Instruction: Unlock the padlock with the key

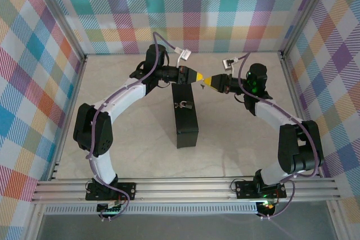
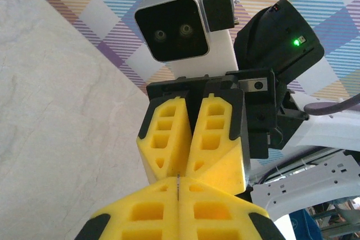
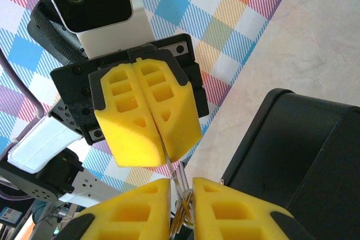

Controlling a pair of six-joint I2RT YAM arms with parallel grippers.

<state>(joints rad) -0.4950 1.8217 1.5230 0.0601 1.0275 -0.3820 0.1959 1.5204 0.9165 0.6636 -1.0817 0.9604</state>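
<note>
My two grippers meet tip to tip in the air above the far end of a black box [image 1: 186, 122]. The left gripper [image 1: 197, 76] is shut on the thin silvery key [image 2: 178, 186], which shows edge-on between its yellow pads. In the right wrist view the key [image 3: 175, 171] runs from the left gripper [image 3: 162, 149] down into my right gripper [image 3: 181, 188]. The right jaws stand narrowly apart, closing around the key's head and its ring with other keys [image 3: 185, 215]. The small padlock [image 1: 181, 105] lies on top of the box, apart from both grippers.
The box [image 3: 306, 155] lies lengthwise mid-table, just below and left of the grippers. Metal frame rails [image 1: 185, 190] and checked walls [image 1: 34, 71] enclose the pale table [image 1: 135, 139]. Bare surface lies on both sides of the box.
</note>
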